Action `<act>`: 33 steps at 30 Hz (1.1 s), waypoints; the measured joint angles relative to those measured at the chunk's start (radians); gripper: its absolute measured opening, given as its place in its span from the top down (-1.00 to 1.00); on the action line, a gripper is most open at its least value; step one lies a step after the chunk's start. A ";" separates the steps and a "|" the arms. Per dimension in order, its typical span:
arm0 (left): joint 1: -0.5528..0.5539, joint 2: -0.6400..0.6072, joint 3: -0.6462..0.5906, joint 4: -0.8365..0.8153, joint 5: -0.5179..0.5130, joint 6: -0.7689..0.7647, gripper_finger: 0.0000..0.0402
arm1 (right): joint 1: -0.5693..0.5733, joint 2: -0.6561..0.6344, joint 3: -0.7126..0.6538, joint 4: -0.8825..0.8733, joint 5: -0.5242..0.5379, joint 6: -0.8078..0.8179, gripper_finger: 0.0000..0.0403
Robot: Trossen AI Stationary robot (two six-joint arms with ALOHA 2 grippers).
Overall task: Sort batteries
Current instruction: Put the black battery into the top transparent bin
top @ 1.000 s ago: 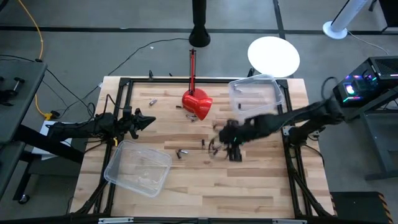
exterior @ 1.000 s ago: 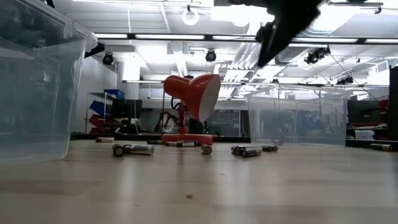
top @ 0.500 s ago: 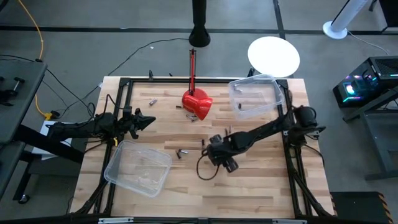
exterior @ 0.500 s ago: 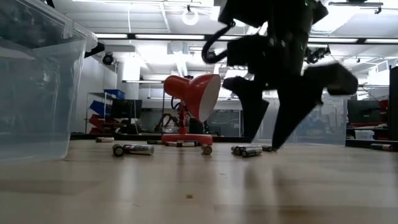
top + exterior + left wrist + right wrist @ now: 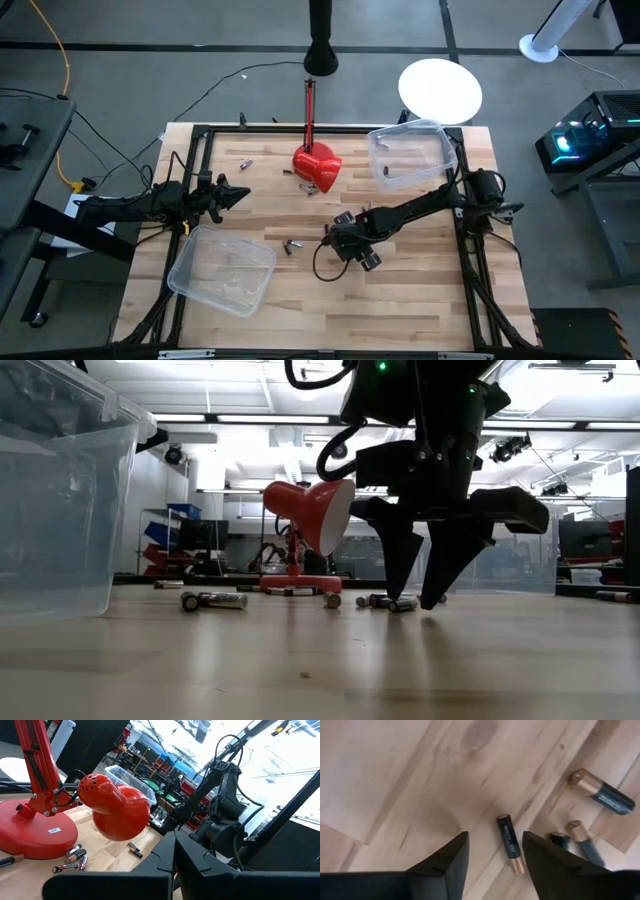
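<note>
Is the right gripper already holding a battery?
No: the right gripper has its fingers open, with a battery lying on the table between them.

Batteries (image 5: 74, 860) lie beside the red lamp (image 5: 107, 810); the left hand (image 5: 172, 851) is closed.

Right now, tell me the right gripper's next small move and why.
Probably lower straight down, then close. The right gripper hangs open with its fingers straddling a slim black-and-copper battery lying flat on the wooden table, not yet gripped; other batteries lie just beside it.

right end effector (image 5: 420, 595) swung in from mid-air — now lowered over the batteries (image 5: 510, 842); fingers narrowing
</note>
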 joint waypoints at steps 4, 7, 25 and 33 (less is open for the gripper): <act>0.000 0.000 0.000 0.000 0.000 0.000 1.00 | 0.000 0.024 0.000 0.020 -0.008 -0.002 0.28; 0.000 0.000 0.000 0.000 0.000 0.000 1.00 | -0.001 0.049 0.005 0.024 -0.009 0.009 0.31; 0.000 0.000 0.000 -0.001 0.000 0.000 1.00 | -0.097 -0.135 0.060 -0.177 0.004 0.781 0.32; 0.000 0.000 0.000 -0.001 0.000 0.000 1.00 | -0.065 -0.133 0.013 -0.269 0.019 1.370 0.32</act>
